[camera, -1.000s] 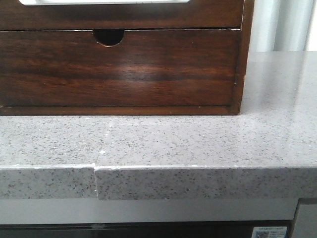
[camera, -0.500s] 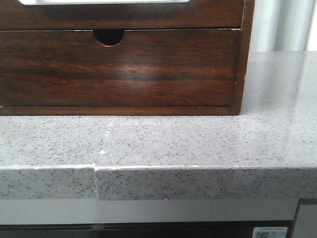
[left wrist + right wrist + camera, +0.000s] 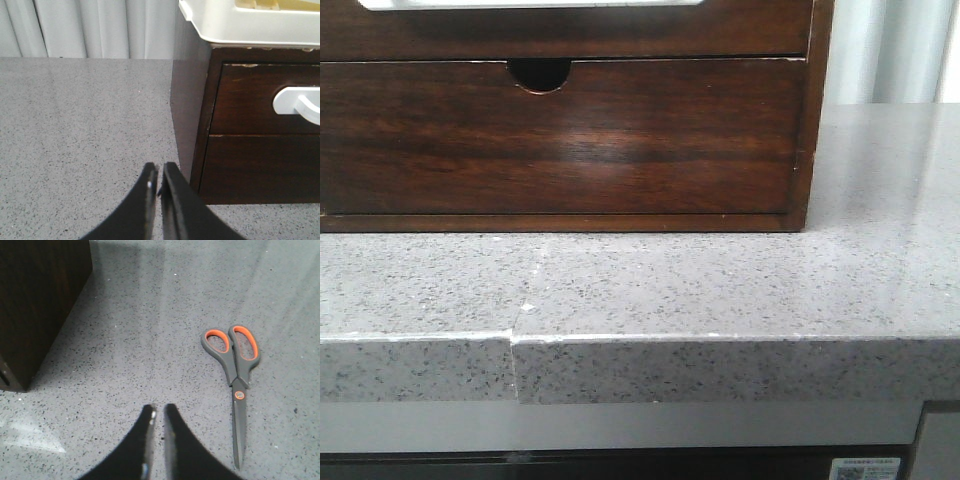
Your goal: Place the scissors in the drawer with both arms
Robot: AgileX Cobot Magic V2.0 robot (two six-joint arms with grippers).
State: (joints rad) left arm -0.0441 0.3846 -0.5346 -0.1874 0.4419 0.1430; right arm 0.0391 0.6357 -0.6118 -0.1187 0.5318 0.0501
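Note:
The scissors [image 3: 235, 371], grey with orange-lined handles, lie closed and flat on the grey speckled counter in the right wrist view. My right gripper [image 3: 159, 411] is shut and empty, a short way beside the blades. The drawer [image 3: 250, 100], dark brown with a wide white handle [image 3: 296, 102], is the upper one of a wooden cabinet and is closed. Its lower edge shows at the top of the front view [image 3: 570, 35]. My left gripper [image 3: 159, 170] is shut and empty, above the counter just off the cabinet's corner. Neither gripper shows in the front view.
Below it is a second drawer [image 3: 560, 140] with a small semicircular notch, also closed. A white tray [image 3: 240, 22] sits on top of the cabinet. The cabinet's side [image 3: 35, 305] stands near my right gripper. The counter's front edge [image 3: 720, 340] has a seam.

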